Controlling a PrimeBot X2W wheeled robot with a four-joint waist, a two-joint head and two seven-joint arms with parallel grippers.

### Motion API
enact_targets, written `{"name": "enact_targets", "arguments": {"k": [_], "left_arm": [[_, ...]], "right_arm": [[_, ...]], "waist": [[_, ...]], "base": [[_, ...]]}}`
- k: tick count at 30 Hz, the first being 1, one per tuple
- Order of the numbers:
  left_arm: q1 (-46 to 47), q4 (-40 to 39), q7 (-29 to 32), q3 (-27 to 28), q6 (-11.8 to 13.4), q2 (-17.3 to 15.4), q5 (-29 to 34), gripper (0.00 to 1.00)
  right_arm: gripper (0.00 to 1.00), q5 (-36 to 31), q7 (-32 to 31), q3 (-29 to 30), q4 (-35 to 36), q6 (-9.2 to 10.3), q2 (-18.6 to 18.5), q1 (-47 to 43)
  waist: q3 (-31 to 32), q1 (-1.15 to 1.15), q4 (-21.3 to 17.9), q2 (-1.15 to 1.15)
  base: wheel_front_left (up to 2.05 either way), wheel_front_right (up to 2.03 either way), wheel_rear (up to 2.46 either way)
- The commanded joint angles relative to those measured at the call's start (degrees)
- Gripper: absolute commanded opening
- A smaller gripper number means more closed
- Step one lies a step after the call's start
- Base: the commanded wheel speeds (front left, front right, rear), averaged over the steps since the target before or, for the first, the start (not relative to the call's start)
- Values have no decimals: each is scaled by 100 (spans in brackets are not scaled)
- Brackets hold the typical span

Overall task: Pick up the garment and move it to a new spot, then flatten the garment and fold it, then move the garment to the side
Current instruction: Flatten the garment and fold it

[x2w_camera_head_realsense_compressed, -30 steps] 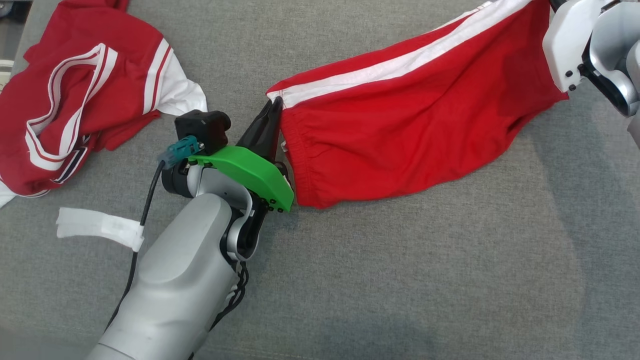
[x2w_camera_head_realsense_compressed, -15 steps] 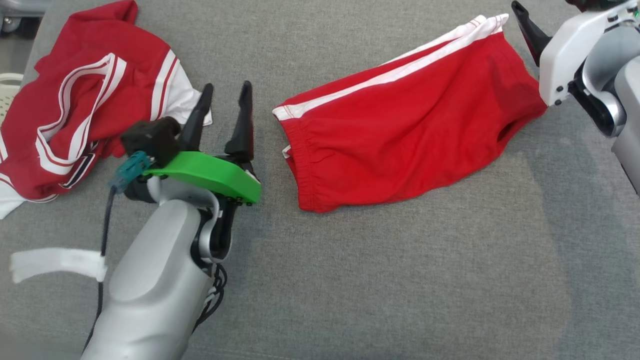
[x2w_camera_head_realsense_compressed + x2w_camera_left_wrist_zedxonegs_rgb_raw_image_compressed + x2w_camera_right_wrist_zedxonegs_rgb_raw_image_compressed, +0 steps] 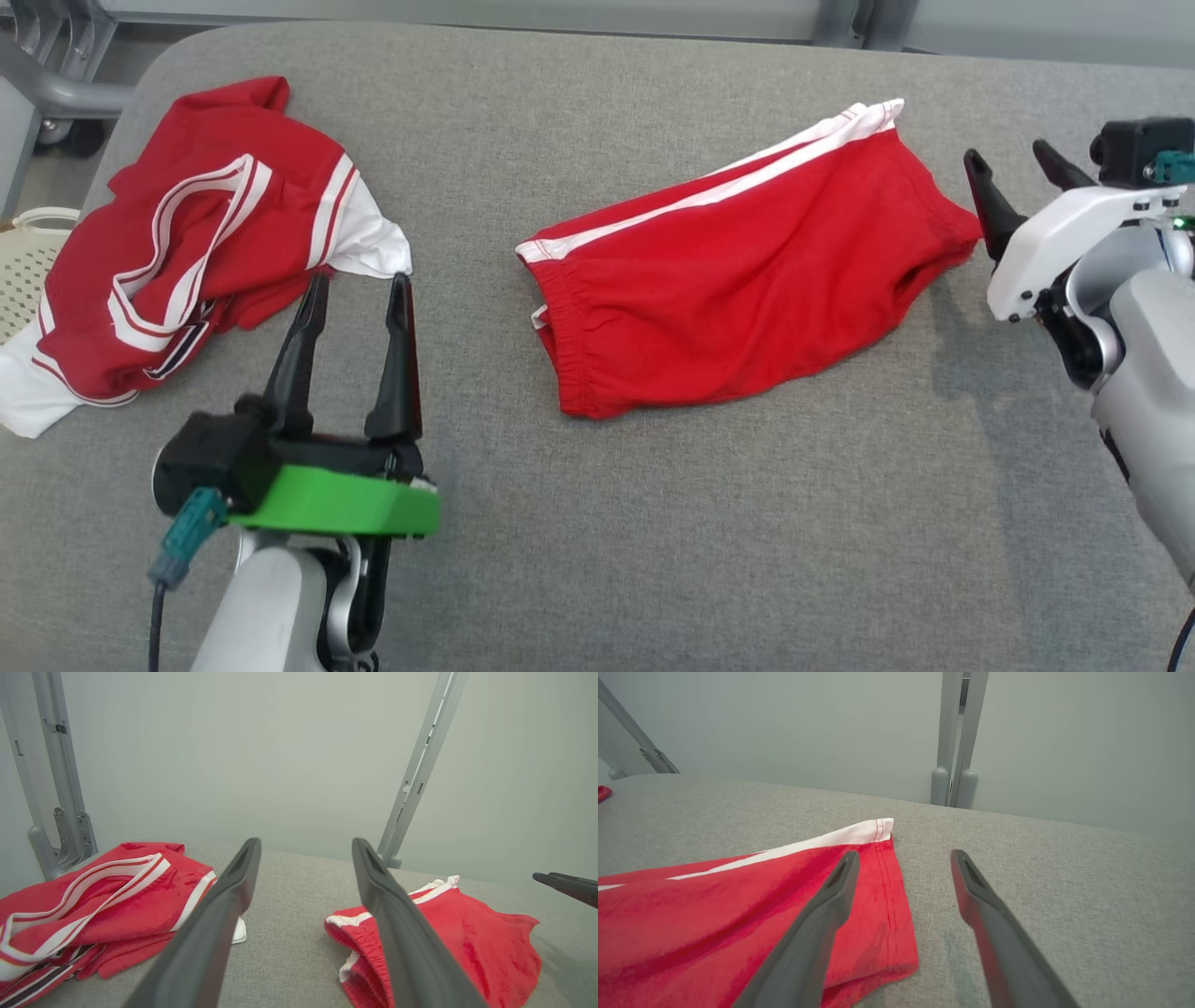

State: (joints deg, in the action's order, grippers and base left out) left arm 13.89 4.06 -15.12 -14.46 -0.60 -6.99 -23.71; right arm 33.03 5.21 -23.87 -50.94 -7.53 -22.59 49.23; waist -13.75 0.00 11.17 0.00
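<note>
My left jaws and right jaws gape wide, empty; the red shorts (image 3: 747, 289) lie on the bench (image 3: 653, 523) between them, long axis running arm to arm; hem (image 3: 948, 233) just beside the right jaws, waistband (image 3: 553, 313) farther from the left.

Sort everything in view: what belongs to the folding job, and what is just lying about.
In the job: red shorts; left gripper, open; right gripper, open.
Lying about: crumpled red-and-white jersey; pale basket at the head view's left edge.
</note>
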Motion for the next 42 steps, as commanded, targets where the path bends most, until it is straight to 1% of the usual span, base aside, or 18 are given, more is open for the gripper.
{"name": "enact_targets", "arguments": {"k": [1,7,14,21,29,30,31,42], "left_arm": [[-228,-104,-2,65,-52,8,143,100],[-896,-396,-3,245,-177,104,423,100],[-1005,-602,-3,280,-297,220,644,100],[-981,-594,-3,348,-327,303,753,100],[-1043,-479,-3,444,-393,346,825,100],[-1062,-462,-3,437,-401,347,837,100],[-1084,-441,-3,432,-406,348,851,100],[-1275,-198,-3,408,-449,328,925,100]], "right_arm": [[100,-63,54,52,-100,8,57,-147],[100,-164,181,380,-582,8,215,-234],[100,-290,261,690,-1056,8,312,-43],[100,-412,146,727,-1370,8,475,40],[100,-453,-66,706,-1801,4,763,-118],[43,-443,-38,716,-1817,4,782,-147],[0,-434,4,720,-1827,4,804,-170],[0,-257,323,762,-1801,10,887,-604]], "waist": [[54,0,1,0],[-41,0,76,0],[-384,0,291,0],[-485,0,356,0],[-334,0,287,0],[-294,0,269,0],[-253,0,252,0],[231,0,33,0]], "base": [[0,0,0],[0,0,0],[0,0,0],[0,0,0],[0,0,0],[0,0,0],[0,0,0],[0,0,0]]}}
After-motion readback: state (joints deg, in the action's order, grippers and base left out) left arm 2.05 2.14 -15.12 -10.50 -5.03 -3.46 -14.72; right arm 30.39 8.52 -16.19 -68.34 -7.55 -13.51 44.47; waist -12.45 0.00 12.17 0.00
